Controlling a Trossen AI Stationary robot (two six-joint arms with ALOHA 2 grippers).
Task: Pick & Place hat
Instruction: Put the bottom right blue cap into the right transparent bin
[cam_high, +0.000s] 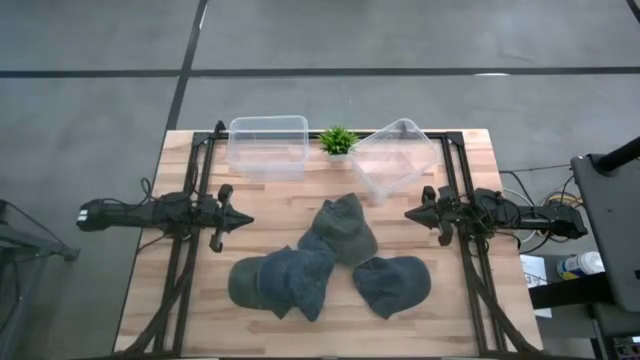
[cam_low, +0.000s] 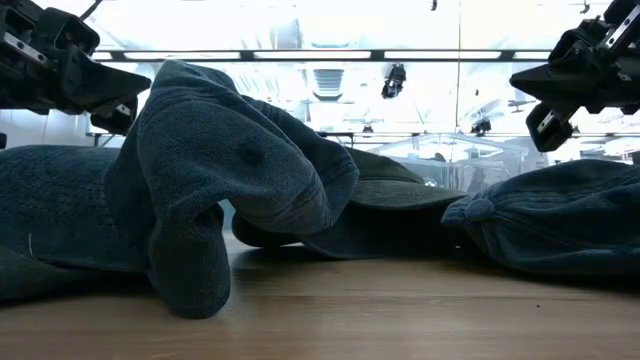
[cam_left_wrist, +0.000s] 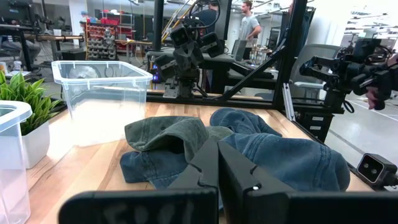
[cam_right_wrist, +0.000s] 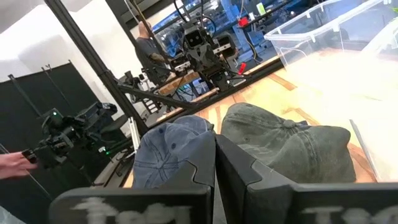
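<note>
Showing several soft, washed-denim baseball caps heaped at the middle of the pale wooden slatted table (cam_high: 180, 300): a grey-green cap (cam_high: 345, 228) on top, a blue cap (cam_high: 392, 284) toward the right arm, and a crumpled blue cap over a grey-green one toward the left. None is held. The left gripper (cam_high: 243, 219) hovers beside the heap, fingers closed together and empty; the right gripper (cam_high: 410, 213) mirrors it on the opposite side, likewise closed on nothing. Behind the heap stand two clear plastic bins, one upright (cam_high: 268, 146) and one tilted (cam_high: 396, 160), with a small green potted plant (cam_high: 338, 141) between them. To grasp well, a gripper should probably open, descend on a raised fold of the topmost cap and pinch the cloth, since limp fabric may drag its neighbours. The crowns are domed, seamed and button-topped; the brims look stiffer.
</note>
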